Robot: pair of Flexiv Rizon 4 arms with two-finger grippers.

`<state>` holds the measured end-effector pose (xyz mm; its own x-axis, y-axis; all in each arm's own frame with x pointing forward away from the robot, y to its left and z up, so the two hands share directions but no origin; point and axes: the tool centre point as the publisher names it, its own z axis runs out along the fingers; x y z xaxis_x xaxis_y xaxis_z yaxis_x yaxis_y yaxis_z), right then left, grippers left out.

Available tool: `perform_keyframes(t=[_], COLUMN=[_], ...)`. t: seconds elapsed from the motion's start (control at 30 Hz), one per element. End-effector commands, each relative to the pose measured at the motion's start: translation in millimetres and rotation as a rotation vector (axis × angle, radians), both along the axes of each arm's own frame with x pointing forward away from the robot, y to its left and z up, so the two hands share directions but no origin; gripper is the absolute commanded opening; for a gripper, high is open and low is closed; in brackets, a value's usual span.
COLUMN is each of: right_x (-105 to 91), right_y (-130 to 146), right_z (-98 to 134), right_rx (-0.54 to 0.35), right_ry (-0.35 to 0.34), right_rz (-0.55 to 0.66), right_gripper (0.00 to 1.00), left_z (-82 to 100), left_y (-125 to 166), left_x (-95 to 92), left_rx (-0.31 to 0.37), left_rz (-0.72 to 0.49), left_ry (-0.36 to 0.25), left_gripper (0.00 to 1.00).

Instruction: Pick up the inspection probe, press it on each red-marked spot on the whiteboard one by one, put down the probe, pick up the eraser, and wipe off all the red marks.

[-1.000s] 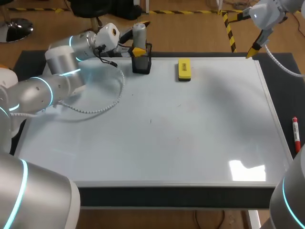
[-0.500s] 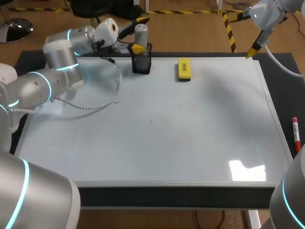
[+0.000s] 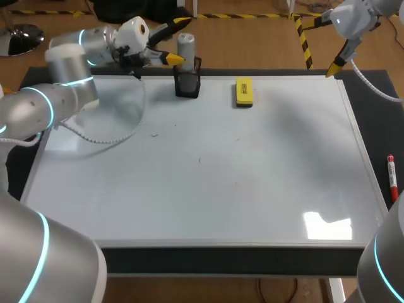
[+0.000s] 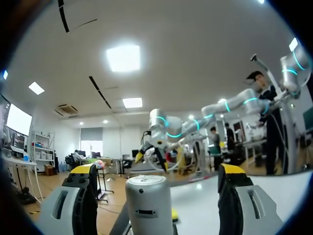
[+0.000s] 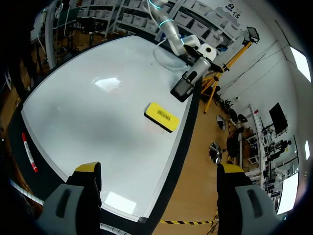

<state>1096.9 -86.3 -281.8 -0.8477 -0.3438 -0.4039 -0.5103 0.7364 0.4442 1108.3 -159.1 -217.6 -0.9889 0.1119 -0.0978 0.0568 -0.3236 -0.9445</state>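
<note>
Whiteboard (image 3: 265,189): one
Inspection probe (image 3: 185,45): one, grey
Black holder (image 3: 188,87): one
Yellow eraser (image 3: 243,92): one
Red marker pen (image 3: 391,177): one
Robot arms: two, left arm (image 3: 60,101) and right arm (image 3: 353,19)
Grippers: two, left gripper (image 3: 175,41) and right gripper (image 5: 156,171), two yellow-tipped fingers each

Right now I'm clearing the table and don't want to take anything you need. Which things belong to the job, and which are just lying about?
For the job:
- probe, upright in the black holder
- yellow eraser
- whiteboard

Lying about:
- red marker, on the black mat beside the whiteboard
</note>
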Motion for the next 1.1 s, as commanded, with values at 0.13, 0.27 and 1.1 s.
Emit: perform_keyframes(t=[0.13, 0.27, 1.1], right_x=[1.1, 1.1, 1.1], right_y=[0, 0, 0], right_z=[1, 1, 1], right_rx=[-0.005, -0.005, -0.005], right_ry=[0.003, 0.003, 0.003], right_rz=[0.003, 0.003, 0.003], right_gripper=[1.0, 1.0, 1.0], left_z=[13.7, 16.8, 6.3], left_y=[15, 22, 61], left_x=[-43.4, -55.6, -101.0], left_rx=[0.192, 0.212, 0.251], left_rz=[0.353, 0.41, 0.806], left_ry=[0.087, 0.095, 0.156], left_gripper=[1.0, 1.0, 1.0])
